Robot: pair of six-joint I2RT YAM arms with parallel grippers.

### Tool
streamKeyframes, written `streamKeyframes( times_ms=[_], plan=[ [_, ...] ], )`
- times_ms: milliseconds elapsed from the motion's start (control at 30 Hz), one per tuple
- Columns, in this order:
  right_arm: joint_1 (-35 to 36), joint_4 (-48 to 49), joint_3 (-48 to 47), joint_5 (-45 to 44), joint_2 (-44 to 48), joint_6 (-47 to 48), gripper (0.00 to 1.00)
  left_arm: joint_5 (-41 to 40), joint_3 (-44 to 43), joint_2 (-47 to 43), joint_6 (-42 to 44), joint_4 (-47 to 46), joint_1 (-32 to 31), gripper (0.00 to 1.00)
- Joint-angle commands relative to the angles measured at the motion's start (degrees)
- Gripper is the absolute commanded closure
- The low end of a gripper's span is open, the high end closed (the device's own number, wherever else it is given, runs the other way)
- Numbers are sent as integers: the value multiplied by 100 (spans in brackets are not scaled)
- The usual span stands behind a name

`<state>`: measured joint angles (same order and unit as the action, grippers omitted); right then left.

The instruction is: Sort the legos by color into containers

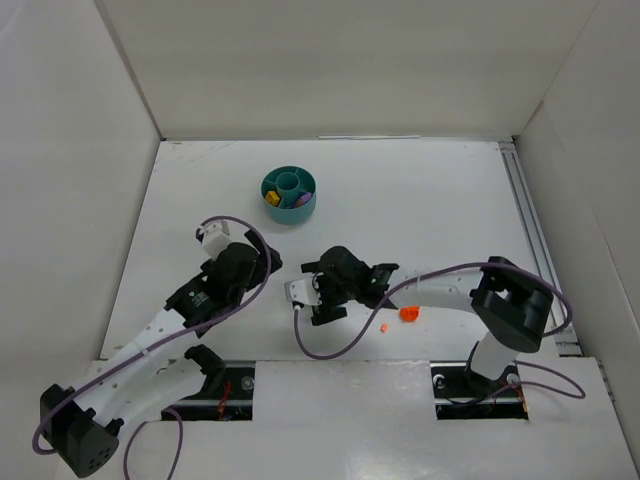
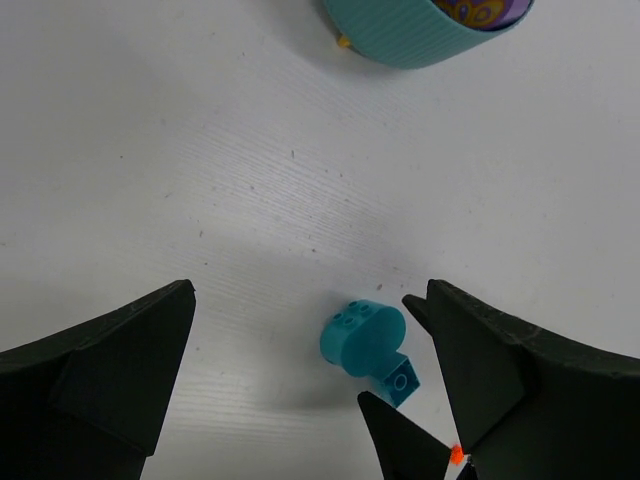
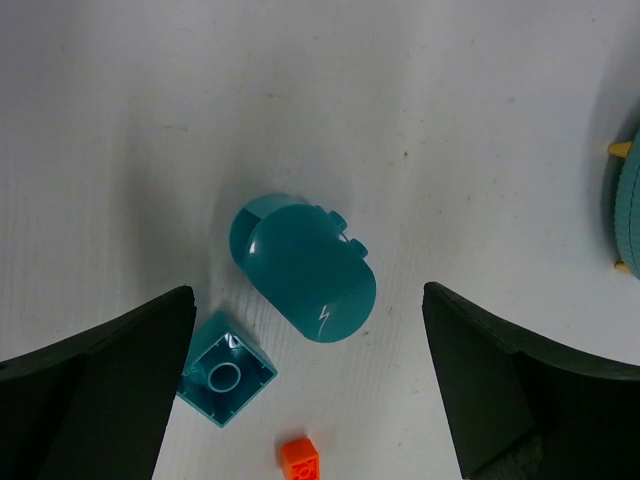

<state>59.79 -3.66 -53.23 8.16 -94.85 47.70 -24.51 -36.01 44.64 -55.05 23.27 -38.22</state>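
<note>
White tabletop bears a domed teal lego [image 3: 305, 265], probably light, rigid and slick, best pinched across its 2 flanks, framed by the right gripper [image 3: 307, 300] and left gripper [image 2: 310, 290], both wide open and empty, at 6 o'clock of the dish [image 1: 289, 193].

Robot lab: white walls [image 1: 340, 70], table [image 1: 420, 190]

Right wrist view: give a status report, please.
Right gripper open; left gripper open. Teal dome piece loose, not gripped. Small teal brick, orange bit close beside it.
</note>
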Motion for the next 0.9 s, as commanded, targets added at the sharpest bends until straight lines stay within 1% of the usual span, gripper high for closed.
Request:
streamKeyframes(
  times_ms=[0,33,100,167,233,267,300,333,400,433,567,700,800,867],
  plan=[
    [121,-100,-363,-121,-69,257,0,-536,137,-219,-279,46,51,0],
    [121,-100,-363,-183,-121,327,0,-711,138,-271,-279,46,112,0],
    [121,-100,-486,-236,-183,380,0,-713,191,-272,-331,46,331,0],
    [121,-152,-539,-289,-245,380,0,-713,243,-325,-165,-111,525,0],
    [121,-222,-653,-236,-446,459,0,-555,401,-395,-24,-313,824,0],
    [121,-284,-714,-184,-508,529,0,-354,454,-395,63,-523,938,0],
    [121,-423,-837,-184,-578,530,0,-239,507,-447,238,-603,1052,0],
    [121,-477,-838,-184,-700,582,0,-169,594,-448,240,-656,1262,0],
    [121,-609,-917,-113,-754,582,0,7,647,-378,328,-709,1448,0],
    [121,-662,-978,-113,-824,582,2,60,648,-377,398,-770,1579,0],
    [121,-978,-1031,9,-877,582,10,263,701,-272,521,-912,1773,0],
    [121,-1154,-1031,229,-1000,582,20,316,701,-210,574,-964,1827,0],
    [121,-1268,-1154,290,-1149,582,22,368,753,-210,574,-1017,1827,0],
    [121,-1269,-1154,352,-1211,582,29,368,753,-210,627,-1017,1827,0]
  ],
)
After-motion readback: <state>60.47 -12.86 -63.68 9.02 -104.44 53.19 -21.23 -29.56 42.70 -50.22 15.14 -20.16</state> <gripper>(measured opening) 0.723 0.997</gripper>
